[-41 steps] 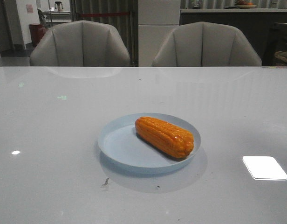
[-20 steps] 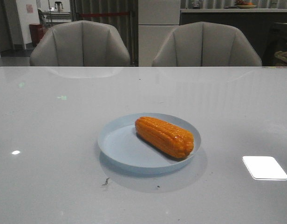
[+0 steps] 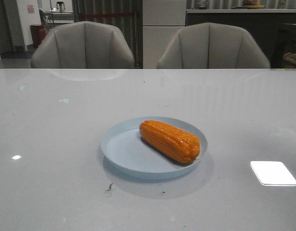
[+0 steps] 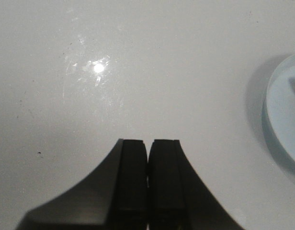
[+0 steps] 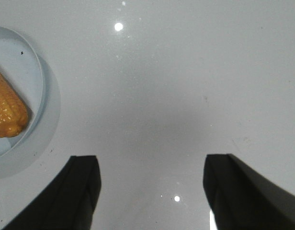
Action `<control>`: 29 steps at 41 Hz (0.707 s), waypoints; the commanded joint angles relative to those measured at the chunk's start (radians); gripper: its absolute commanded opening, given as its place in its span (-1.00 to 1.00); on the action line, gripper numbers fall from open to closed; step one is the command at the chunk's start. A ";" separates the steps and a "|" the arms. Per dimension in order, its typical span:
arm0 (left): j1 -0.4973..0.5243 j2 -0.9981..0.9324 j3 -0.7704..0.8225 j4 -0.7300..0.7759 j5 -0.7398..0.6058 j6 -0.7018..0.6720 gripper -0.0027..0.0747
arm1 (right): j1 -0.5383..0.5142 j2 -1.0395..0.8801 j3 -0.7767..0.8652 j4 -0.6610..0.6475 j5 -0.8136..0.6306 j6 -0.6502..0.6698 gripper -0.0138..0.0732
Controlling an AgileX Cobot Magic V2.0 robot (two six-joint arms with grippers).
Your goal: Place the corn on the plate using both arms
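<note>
The orange-yellow corn [image 3: 170,140] lies on its side in the right half of the pale blue plate [image 3: 124,149], in the middle of the table. No arm shows in the front view. In the left wrist view my left gripper [image 4: 148,142] is shut and empty over bare table, with the plate's rim [image 4: 277,120] off to one side. In the right wrist view my right gripper [image 5: 150,160] is open and empty over bare table; the plate [image 5: 23,72] and one end of the corn [image 5: 8,112] show at the edge, apart from the fingers.
The table [image 3: 52,125] is glossy grey-white with light reflections [image 3: 273,172]. Two grey chairs [image 3: 83,45] [image 3: 213,45] stand behind its far edge. Small dark smudges [image 3: 108,186] lie in front of the plate.
</note>
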 commanded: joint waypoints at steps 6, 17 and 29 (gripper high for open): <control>0.002 -0.115 0.096 -0.013 -0.213 -0.010 -0.69 | -0.005 -0.025 -0.027 0.015 -0.052 -0.004 0.61; 0.002 -0.391 0.388 -0.012 -0.710 -0.010 -0.69 | -0.005 -0.025 -0.027 0.016 -0.052 -0.004 0.61; 0.039 -0.709 0.654 0.062 -0.972 -0.010 -0.69 | -0.005 -0.025 -0.027 0.016 -0.052 -0.004 0.61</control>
